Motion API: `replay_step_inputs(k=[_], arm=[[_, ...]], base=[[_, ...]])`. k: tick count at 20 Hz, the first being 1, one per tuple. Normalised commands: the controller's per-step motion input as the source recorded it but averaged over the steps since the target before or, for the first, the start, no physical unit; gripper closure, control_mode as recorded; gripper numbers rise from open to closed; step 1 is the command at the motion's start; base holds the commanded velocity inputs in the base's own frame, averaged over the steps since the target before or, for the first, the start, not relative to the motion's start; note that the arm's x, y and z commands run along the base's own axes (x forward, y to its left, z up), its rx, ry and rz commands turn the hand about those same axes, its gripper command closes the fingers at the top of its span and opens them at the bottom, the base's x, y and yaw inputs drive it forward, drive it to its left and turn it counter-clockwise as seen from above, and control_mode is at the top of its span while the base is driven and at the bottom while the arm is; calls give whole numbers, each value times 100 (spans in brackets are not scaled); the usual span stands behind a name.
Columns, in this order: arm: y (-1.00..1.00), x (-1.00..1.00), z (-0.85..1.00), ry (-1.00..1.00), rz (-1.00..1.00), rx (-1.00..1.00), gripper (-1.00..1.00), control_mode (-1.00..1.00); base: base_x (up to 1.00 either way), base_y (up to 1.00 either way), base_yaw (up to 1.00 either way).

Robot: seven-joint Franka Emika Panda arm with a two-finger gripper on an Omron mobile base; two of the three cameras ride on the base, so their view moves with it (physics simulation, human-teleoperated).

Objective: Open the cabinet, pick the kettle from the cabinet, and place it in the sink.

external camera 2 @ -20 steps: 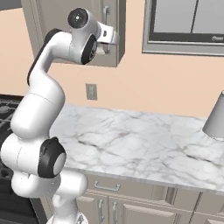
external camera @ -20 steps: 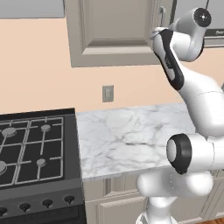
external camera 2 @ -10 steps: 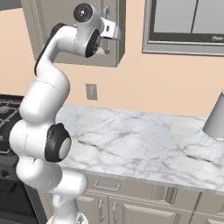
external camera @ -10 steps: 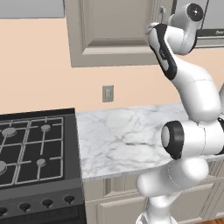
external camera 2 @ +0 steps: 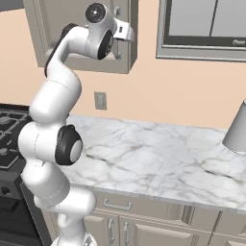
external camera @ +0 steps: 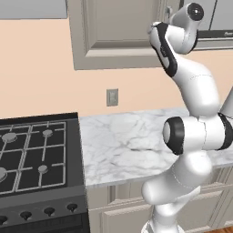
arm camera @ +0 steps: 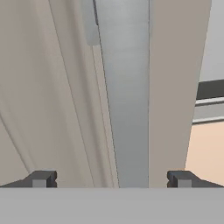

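Still on the door-opening step, gripper (arm camera: 111, 179) spread wide around the bar handle (arm camera: 124, 96) at the right edge of the shut cabinet (external camera: 116, 32), next just closing and pulling, kettle presumably inside.

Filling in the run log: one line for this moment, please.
phase: reaching handle | gripper: open, astride bar handle | cabinet: shut

Taupe-grey cabinet (external camera: 113, 32), door closed
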Motion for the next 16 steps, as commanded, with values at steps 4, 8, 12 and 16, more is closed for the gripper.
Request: replay_step_inputs(k=[4,8,12,16], arm=[[0,33,-3,-2,0,0,-100,-100],[0,29,-5,-5,0,0,-100,-100],[0,27,-7,-5,0,0,100,-100],[2,19,-4,-4,0,0,100,-100]], base=[[0,0,0],[0,0,0],[0,0,0],[0,0,0]])
